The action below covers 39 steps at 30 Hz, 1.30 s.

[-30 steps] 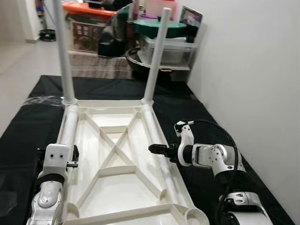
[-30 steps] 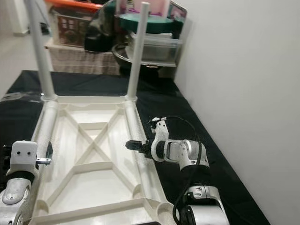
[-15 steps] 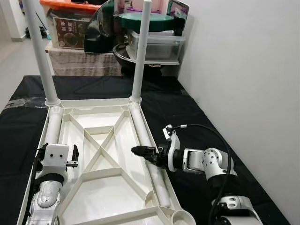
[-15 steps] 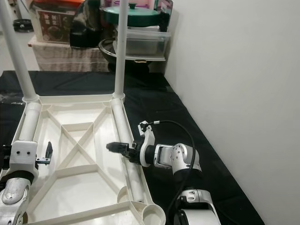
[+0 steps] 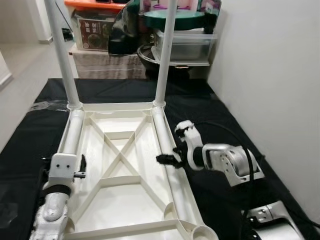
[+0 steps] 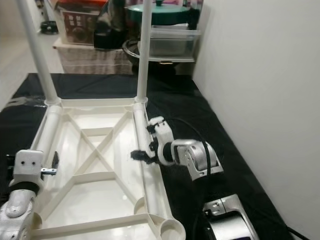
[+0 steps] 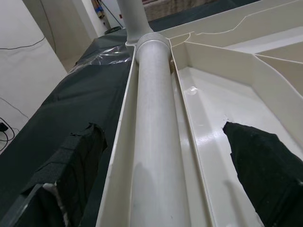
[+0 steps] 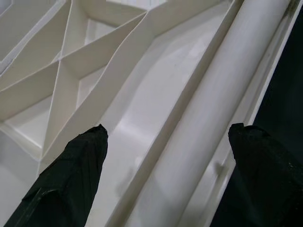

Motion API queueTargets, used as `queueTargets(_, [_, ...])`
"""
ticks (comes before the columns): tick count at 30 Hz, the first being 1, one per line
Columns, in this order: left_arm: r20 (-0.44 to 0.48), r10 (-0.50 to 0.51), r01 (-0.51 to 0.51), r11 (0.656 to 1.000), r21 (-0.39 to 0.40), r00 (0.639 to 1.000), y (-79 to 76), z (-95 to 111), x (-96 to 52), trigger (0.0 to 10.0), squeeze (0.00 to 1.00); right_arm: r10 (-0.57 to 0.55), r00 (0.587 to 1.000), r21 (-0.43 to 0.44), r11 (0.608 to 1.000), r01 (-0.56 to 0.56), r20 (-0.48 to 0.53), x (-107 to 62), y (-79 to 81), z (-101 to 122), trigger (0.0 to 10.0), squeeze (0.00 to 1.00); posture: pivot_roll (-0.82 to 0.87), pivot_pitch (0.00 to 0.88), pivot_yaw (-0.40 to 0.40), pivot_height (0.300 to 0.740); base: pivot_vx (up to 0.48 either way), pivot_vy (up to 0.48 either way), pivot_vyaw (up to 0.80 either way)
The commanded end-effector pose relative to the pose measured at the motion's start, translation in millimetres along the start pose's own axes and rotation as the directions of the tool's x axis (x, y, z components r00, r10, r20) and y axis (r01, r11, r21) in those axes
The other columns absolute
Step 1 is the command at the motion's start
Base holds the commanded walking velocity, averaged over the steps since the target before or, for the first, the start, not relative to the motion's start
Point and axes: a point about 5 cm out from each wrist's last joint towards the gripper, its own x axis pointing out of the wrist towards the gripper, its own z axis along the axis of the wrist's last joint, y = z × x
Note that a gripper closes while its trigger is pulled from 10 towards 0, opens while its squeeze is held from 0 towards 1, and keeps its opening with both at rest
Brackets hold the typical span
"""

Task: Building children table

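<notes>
Between my right pincer's (image 5: 163,159) spread, empty fingers lies a smooth white plastic tube (image 8: 213,118) of the upturned ribbed table frame (image 5: 120,155); my left pincer (image 7: 161,161), open too, straddles the other tube (image 7: 154,151), fingertips in full view.

glossy white plastic table (image 5: 120,200), matt black cloth (image 5: 30,135)

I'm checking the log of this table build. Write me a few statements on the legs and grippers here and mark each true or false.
1. Two legs stand upright at the far end of the upturned tabletop. True.
2. The right gripper is shut on a leg. False: its jaws are open over the leg lying in the right side channel.
3. The left gripper straddles the leg lying on the left side. True.
4. The tabletop sits on bare wood. False: it lies on a black cloth.
</notes>
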Motion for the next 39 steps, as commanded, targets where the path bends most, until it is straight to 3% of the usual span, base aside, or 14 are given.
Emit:
queueTargets(1, [-0.020,-0.025,0.025,1.000,0.009,0.999,-5.2,-4.1,-0.5,10.0,0.00,0.003,1.000,-0.007,1.000,-0.003,0.025,-3.7,4.5,9.3,10.0,0.00,0.05,0.000,-0.096,0.740,0.000,0.000,0.00])
queueTargets(13, [-0.021,-0.027,0.027,1.000,0.005,0.999,-5.6,-5.0,1.4,10.0,0.00,-0.049,0.997,-0.066,0.997,0.045,-0.054,-7.6,10.0,-14.8,10.0,0.00,0.04,0.000,-0.101,0.740,0.000,0.000,0.00])
queueTargets(17, [-0.024,-0.026,0.026,1.000,0.002,0.999,-6.2,-6.1,0.3,10.0,0.00,-0.070,0.994,-0.068,0.996,0.064,-0.089,-8.2,9.6,-27.0,6.2,0.00,0.04,0.000,-0.101,0.740,0.000,0.000,0.00])
queueTargets(20, [-0.024,-0.027,0.027,1.000,0.001,0.999,-6.9,-6.1,0.1,10.0,0.00,-0.087,0.991,-0.060,0.995,0.082,-0.102,-8.2,7.1,-30.9,6.2,0.00,0.04,0.000,-0.105,0.740,0.000,0.000,0.00])
queueTargets(21, [-0.024,-0.028,0.028,1.000,0.000,0.999,-7.5,-6.1,0.1,10.0,0.00,-0.107,0.988,-0.039,0.994,0.103,-0.112,-8.2,3.9,-34.0,9.8,0.00,0.04,0.000,-0.105,0.740,0.000,0.000,0.00])
queueTargets(22, [-0.024,-0.028,0.028,1.000,0.000,0.999,-7.9,-5.9,0.5,10.0,0.00,-0.127,0.986,-0.019,0.992,0.125,-0.111,-8.0,0.7,-35.0,4.6,0.00,0.04,0.000,-0.105,0.740,0.000,0.000,0.00])
queueTargets(23, [-0.024,-0.028,0.028,1.000,0.000,0.999,-7.9,-5.9,0.5,10.0,0.00,-0.127,0.986,-0.019,0.992,0.125,-0.111,-8.0,0.7,-35.0,4.6,0.00,0.04,0.000,-0.105,0.740,0.000,0.000,0.00])
queueTargets(24, [-0.023,-0.029,0.029,1.000,-0.001,0.999,-8.2,-5.9,1.1,10.0,0.00,-0.147,0.983,-0.004,0.989,0.148,-0.110,-7.3,-2.1,-35.1,10.0,0.00,0.03,0.000,-0.104,0.740,0.000,0.000,0.00])
queueTargets(28, [-0.020,-0.028,0.028,1.000,-0.001,0.999,-8.5,-5.6,2.1,10.0,0.00,-0.147,0.985,0.031,0.988,0.150,-0.094,-6.1,-2.1,-32.8,10.0,0.00,0.04,0.000,-0.105,0.740,0.000,0.000,0.00])
queueTargets(29, [-0.020,-0.028,0.028,1.000,-0.001,0.999,-8.4,-5.6,2.2,10.0,0.00,-0.132,0.988,0.046,0.990,0.136,-0.085,-6.3,-0.2,-32.2,0.0,0.00,0.04,0.000,-0.108,0.740,0.000,0.000,0.00])
queueTargets(31, [-0.020,-0.027,0.027,1.000,0.000,0.999,-8.4,-5.8,2.1,10.0,0.00,-0.125,0.989,0.058,0.990,0.130,-0.082,-6.6,1.1,-32.4,0.0,0.00,0.04,0.000,-0.111,0.740,0.000,0.000,0.00])
queueTargets(32, [-0.021,-0.025,0.025,1.000,0.000,0.999,-8.2,-6.3,1.6,10.0,0.00,-0.132,0.987,0.060,0.989,0.137,-0.090,-6.1,1.7,-33.8,6.3,0.00,0.04,0.000,-0.112,0.740,0.000,0.000,0.00])
queueTargets(35, [-0.024,-0.024,0.024,1.000,-0.001,0.999,-8.4,-7.0,0.9,10.0,0.00,-0.146,0.983,0.048,0.987,0.152,-0.109,-4.9,1.3,-36.4,10.0,0.00,0.04,0.000,-0.112,0.740,0.000,0.000,0.00])
queueTargets(39, [-0.024,-0.025,0.025,1.000,-0.001,0.999,-9.0,-7.4,0.6,10.0,0.00,-0.151,0.982,0.050,0.986,0.157,-0.114,-3.9,0.7,-38.7,10.0,0.00,0.04,0.000,-0.113,0.740,0.000,0.000,0.00])
